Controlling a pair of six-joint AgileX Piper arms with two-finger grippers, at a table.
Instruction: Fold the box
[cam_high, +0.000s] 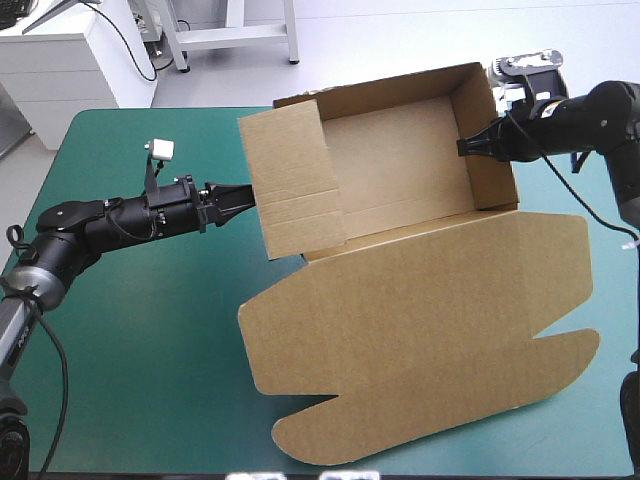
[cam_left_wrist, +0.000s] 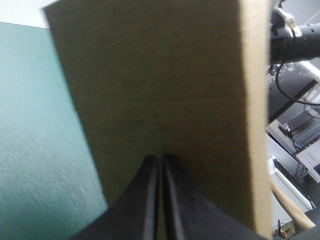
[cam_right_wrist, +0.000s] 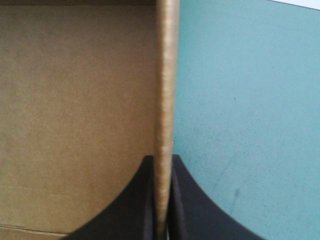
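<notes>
Left pincer (cam_high: 246, 196) closed, tips against 9 o'clock wall of the box (cam_high: 400, 180); right pincer (cam_high: 464, 146) clamps its 3 o'clock wall; both arms extended inward.

Box (cam_high: 400, 170), brown board: open tray, 4 walls raised, left wall tallest and upright; set toward far edge of tabletop (cam_high: 150, 350). Lid flat, spread toward near edge, rounded side flaps.

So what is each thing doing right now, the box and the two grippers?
Box: an open tray, walls up.
Lid: lying flat, open.
Left flap: standing up, not folded in.
Left gripper: shut, tip against the left flap.
Right gripper: shut on the box's right wall.
</notes>
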